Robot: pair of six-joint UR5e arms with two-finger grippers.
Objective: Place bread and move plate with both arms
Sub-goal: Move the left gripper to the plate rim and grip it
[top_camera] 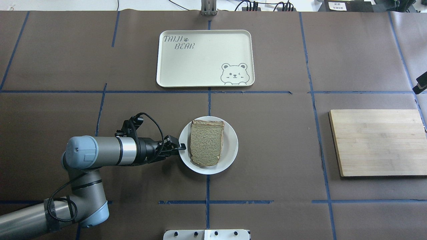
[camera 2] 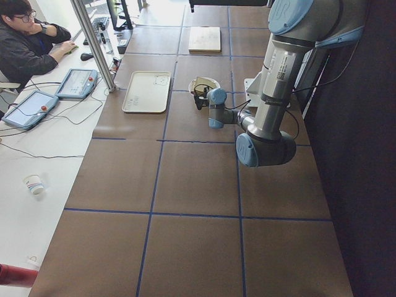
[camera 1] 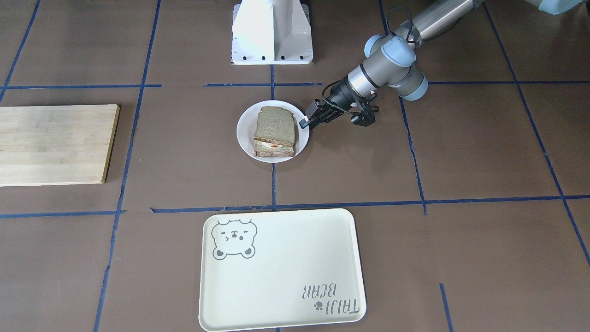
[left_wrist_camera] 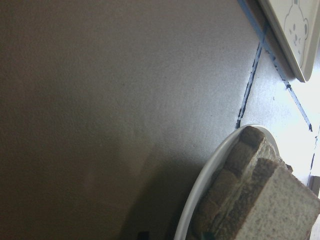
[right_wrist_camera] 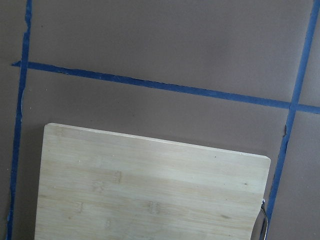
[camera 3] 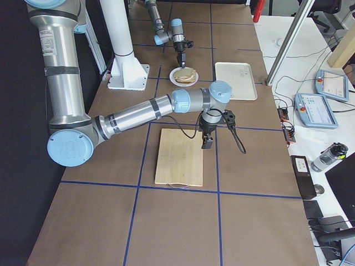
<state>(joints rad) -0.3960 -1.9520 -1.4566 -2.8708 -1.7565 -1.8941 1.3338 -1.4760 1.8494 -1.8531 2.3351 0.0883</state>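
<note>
The small white plate [top_camera: 230,146] sits at the table's middle. The plain bread slice [top_camera: 206,142] lies on it, on top of a slice with egg [camera 1: 273,146]. My left gripper [top_camera: 181,146] is low at the plate's rim on the robot's left side, and its jaws are closing on that rim. It also shows in the front view [camera 1: 306,121]. The left wrist view shows the plate rim [left_wrist_camera: 200,190] and the bread [left_wrist_camera: 260,200] close up. My right gripper [camera 3: 206,143] hangs above the wooden board's far edge. I cannot tell whether it is open or shut.
A cream bear tray [top_camera: 186,66] lies beyond the plate. A wooden cutting board [top_camera: 377,141] lies on the robot's right and is bare. The white base block [camera 1: 272,32] stands at the robot's side. An operator [camera 2: 28,43] sits at a side desk.
</note>
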